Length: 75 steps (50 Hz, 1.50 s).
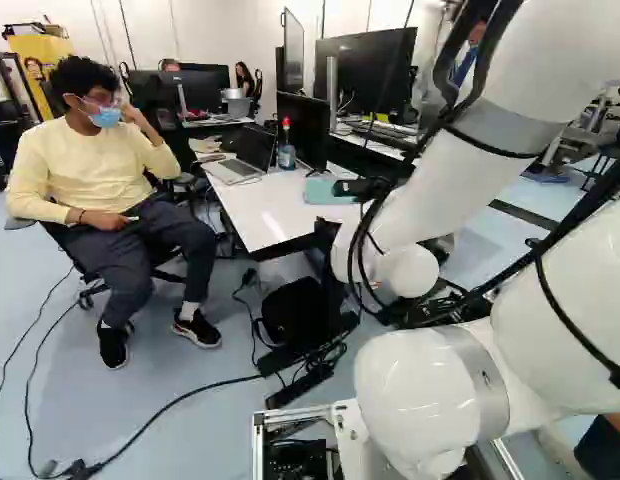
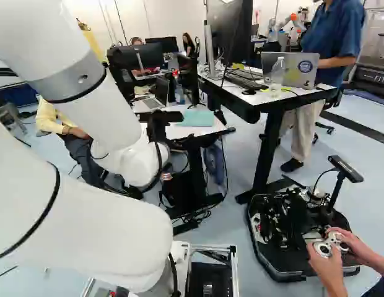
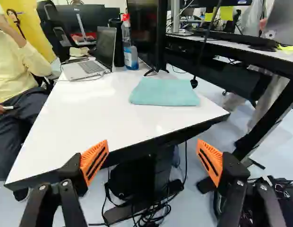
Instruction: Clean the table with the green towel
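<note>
Claw (image 3: 152,143) wide, empty. Get above towel (image 2: 196,118), upper middle of right base view; lower gently, pinch without scraping table (image 3: 85,123).

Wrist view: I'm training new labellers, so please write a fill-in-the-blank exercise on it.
The tool has pads of the colour ____.
The towel lies on a table whose top is coloured ____.
Of towel and laptop, the ____ is nearer the bottle.
Missing words: orange; white; laptop.
</note>
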Motion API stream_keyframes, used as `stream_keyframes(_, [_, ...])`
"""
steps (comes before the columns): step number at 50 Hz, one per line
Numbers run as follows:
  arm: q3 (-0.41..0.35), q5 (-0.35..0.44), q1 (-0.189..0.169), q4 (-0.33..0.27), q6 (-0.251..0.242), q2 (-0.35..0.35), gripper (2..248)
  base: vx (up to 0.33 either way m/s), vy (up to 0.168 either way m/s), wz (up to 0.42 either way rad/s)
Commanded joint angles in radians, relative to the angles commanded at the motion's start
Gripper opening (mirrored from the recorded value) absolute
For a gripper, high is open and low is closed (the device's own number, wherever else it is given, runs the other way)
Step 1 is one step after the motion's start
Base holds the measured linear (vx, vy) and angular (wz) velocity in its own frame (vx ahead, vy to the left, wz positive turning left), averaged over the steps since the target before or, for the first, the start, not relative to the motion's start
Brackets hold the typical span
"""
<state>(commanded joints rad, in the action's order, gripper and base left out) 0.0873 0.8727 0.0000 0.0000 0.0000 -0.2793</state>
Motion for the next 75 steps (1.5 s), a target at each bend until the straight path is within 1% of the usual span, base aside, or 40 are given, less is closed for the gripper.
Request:
stream_keyframes(1, [0.018, 0.000, 0.000, 0.000, 0.000, 0.006, 247, 0.000, 0.000, 0.000])
stream_keyframes(27, [0.117, 0.000, 0.000, 0.000, 0.000, 0.044, 247, 0.000, 0.000, 0.000])
stream_keyframes(39, [0.166, -0.017, -0.004, 0.000, 0.000, 0.065, 247, 0.000, 0.000, 0.000])
stream_keyframes(53, [0.226, -0.046, -0.017, 0.000, 0.000, 0.094, 247, 0.000, 0.000, 0.000])
stream_keyframes(75, [0.341, -0.129, -0.054, 0.000, 0.000, 0.161, 247, 0.000, 0.000, 0.000])
